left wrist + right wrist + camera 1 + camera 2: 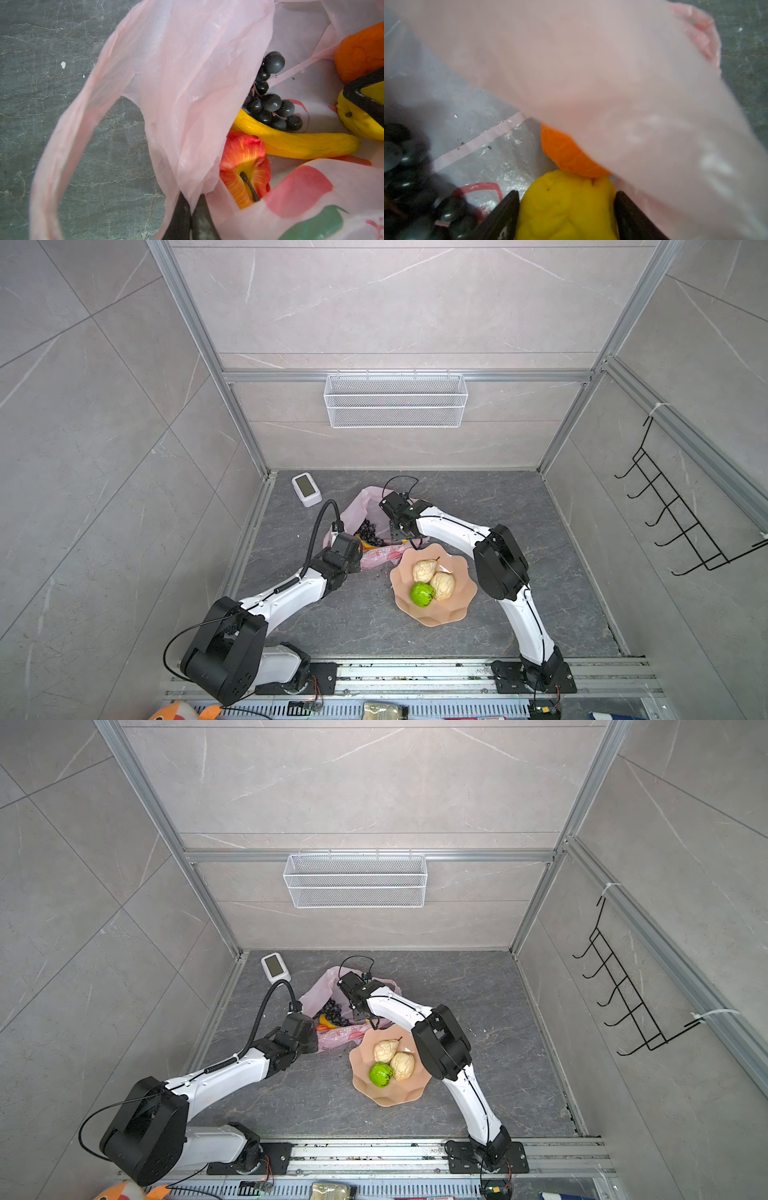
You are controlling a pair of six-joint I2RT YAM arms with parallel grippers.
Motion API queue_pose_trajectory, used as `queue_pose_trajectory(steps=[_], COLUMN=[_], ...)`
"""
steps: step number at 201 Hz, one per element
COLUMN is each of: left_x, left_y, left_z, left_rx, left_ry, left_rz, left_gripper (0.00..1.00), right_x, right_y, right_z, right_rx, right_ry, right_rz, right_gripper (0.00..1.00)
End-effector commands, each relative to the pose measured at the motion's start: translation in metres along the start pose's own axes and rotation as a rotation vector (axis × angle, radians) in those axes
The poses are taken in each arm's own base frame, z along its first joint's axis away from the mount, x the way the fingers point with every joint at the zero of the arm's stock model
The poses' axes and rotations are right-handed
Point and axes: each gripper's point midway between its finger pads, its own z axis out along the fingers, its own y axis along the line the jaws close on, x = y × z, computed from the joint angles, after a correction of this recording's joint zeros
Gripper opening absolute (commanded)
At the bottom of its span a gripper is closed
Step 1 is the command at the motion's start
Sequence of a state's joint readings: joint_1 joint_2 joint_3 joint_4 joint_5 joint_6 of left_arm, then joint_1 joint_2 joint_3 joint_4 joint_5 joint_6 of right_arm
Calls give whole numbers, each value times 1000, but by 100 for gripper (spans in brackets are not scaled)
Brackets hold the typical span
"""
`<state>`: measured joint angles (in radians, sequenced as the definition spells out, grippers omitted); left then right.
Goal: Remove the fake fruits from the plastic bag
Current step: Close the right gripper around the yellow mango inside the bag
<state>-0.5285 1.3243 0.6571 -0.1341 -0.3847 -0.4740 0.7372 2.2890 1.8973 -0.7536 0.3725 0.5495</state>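
Bag: plastic bag, thin pink w/ red + green print, lies crumpled on the dark tabletop, back-centre, touching the plate's far rim. Mouth open upward.
Handle: one loop handle droops loose over the tabletop in left wrist view.
L claw: left gripper clenched hard on the bag's rim film, w/ the pink sheet pinched between its fingers. In both top views it sits at the bag's left-front edge, hidden under its own wrist.
R claw: right gripper is down inside the bag mouth, jaws wide and pressed vs both sides of the yellow fruit, so it is grasping it. Can't tell if the fruit is off the bag floor.
In bag: grape bunch lies beside the banana. Red apple sits stem up, touching the banana, half under the film. Orange piece touches the yellow fruit, partly covered by bag film.
Out of bag: two beige pieces and the green piece sit clustered, touching, on the plate, peach, scalloped, front of bag.
Misc: white device near back-left corner, wire basket on back wall, hook rack on right wall.
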Motion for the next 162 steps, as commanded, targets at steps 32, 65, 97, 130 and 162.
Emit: queue_pose_trajectory(steps=[32,65,97,130,162], left_x=[-13,-12,-11,-12,-12], left_y=[-2,-2,-2,-2,-3], left_z=[-4,-4,-3,-4,-4], left_rx=[-4,-4,-2,0,3], left_ry=[-35,-32,-29,-31,-31], left_rz=[4,5,7,5,3], left_gripper=[0,0,0,0,0], right_x=[2,-18,-34,-42,-44], right_y=[-5,1,4,-4,-12], right_z=[-10,-41,-69,-83,-92], right_rx=[0,-109,-234,-350,-450], right_ry=[22,-59,-128,-165,-176], right_rz=[-28,48,145,266,367], right_gripper=[57,57,57,56,55])
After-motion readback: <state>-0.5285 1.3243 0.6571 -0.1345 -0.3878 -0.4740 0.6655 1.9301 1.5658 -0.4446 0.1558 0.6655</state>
